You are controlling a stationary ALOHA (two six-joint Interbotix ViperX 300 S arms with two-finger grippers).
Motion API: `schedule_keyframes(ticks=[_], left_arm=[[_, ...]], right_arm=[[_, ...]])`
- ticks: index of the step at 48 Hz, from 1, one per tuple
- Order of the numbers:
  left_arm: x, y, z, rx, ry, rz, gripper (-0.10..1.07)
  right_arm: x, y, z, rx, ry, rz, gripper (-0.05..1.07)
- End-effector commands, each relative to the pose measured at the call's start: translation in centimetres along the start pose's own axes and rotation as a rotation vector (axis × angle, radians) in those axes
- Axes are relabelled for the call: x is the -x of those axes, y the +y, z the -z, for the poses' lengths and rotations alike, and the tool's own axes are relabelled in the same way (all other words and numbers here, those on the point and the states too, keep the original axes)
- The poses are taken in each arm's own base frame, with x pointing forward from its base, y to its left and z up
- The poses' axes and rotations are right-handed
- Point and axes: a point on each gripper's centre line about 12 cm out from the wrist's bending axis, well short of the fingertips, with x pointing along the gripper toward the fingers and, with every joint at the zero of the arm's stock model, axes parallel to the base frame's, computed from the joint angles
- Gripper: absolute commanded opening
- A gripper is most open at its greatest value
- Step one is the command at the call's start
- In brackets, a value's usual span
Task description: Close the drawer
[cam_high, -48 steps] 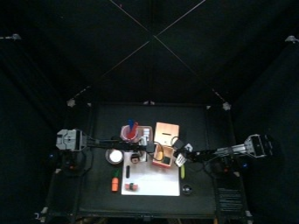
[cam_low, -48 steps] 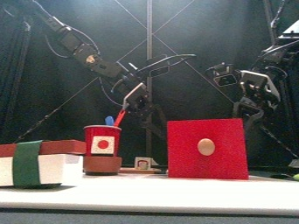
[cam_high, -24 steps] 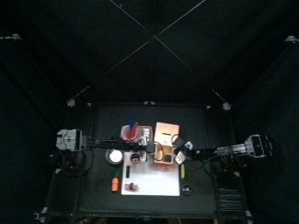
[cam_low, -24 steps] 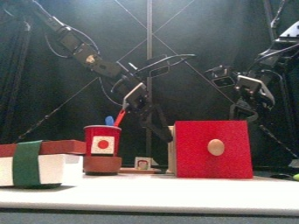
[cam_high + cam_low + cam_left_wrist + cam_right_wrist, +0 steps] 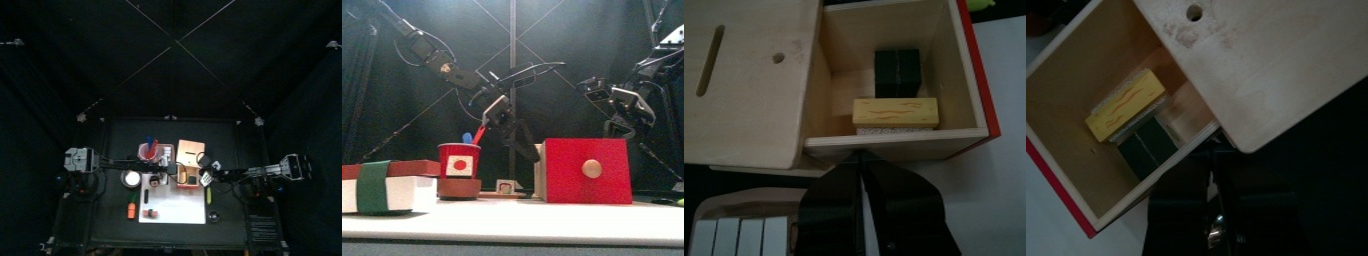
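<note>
Red front of the drawer barely budged since half a second ago; it's pulled out of the wooden box, with a yellow block and a dark block inside. Left gripper has jaws part open at the drawer's side wall. Right gripper is dark and hard to read; can't tell its jaws.

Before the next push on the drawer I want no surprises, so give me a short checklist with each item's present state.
1. Drawer not yet shut: ok, it stands pulled out of the wooden box.
2. Contents below the rim: cannot tell; a yellow block and a dark green block lie inside.
3. Red front panel reachable: ok, no hand touches it in the front view.
4. Left hand near the drawer: ok, beside its side wall, part open.
5. Right hand placed: ok, near the box; cannot tell its jaws.
</note>
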Motion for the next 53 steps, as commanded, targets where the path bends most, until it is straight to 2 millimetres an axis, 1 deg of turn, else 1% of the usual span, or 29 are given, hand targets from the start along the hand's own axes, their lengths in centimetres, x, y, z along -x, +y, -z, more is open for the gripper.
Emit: schedule_keyframes(ticks=[1,14,27,34,40,46,53], left_arm=[[0.5,1.1,-1.2,-0.001,-0.04,-0.022,0.47],[0.4,1.7,-0.9,0.002,-0.034,-0.033,0.47],[0.5,1.4,-1.0,0.001,-0.034,-0.028,0.47],[0.7,1.4,-0.9,-0.004,-0.006,-0.028,0.47],[1.0,1.4,-0.8,-0.006,0.02,-0.03,0.47],[1.3,1.4,-0.8,-0.006,0.028,-0.032,0.47],[1.8,1.5,-1.2,-0.007,0.025,-0.035,0.47]], right_arm=[[0.6,0.8,-1.1,-0.012,-0.032,-0.032,0.45],[0.6,1.0,-1.0,-0.003,-0.032,-0.036,0.45],[0.5,0.8,-0.7,-0.008,-0.023,-0.031,0.45],[0.7,0.8,-0.4,-0.012,-0.016,-0.037,0.45],[1.2,0.9,-0.3,-0.009,-0.024,-0.05,0.45],[1.7,0.5,-0.1,-0.012,-0.033,-0.051,0.45],[2.4,-0.1,0.9,-0.007,-0.028,-0.039,0.45]])
